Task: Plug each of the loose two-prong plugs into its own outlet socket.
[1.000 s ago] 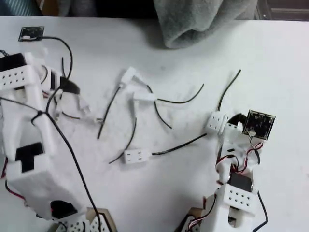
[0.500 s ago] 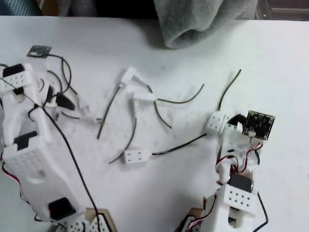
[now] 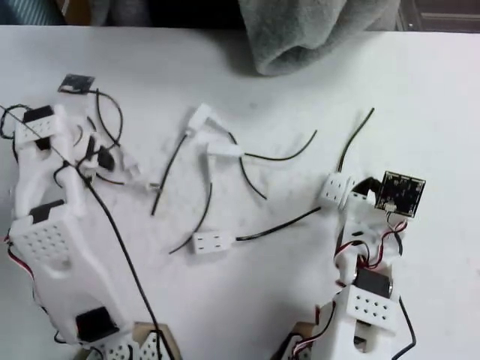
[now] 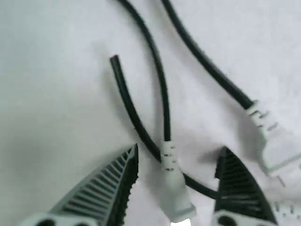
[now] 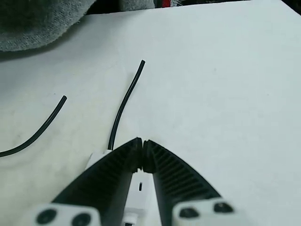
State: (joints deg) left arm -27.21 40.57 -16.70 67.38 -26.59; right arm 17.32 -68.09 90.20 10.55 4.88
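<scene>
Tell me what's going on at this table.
The left gripper is open over a white plug lying on the table, with one finger on each side of it. The right gripper is shut on a white outlet socket. A second socket and four more plugs lie loose mid-table. No plug looks seated yet.

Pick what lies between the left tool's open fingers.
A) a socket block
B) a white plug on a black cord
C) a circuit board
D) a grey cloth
B: the left wrist view shows the left tool open, with a white plug on its black cord between the fingers.
</scene>
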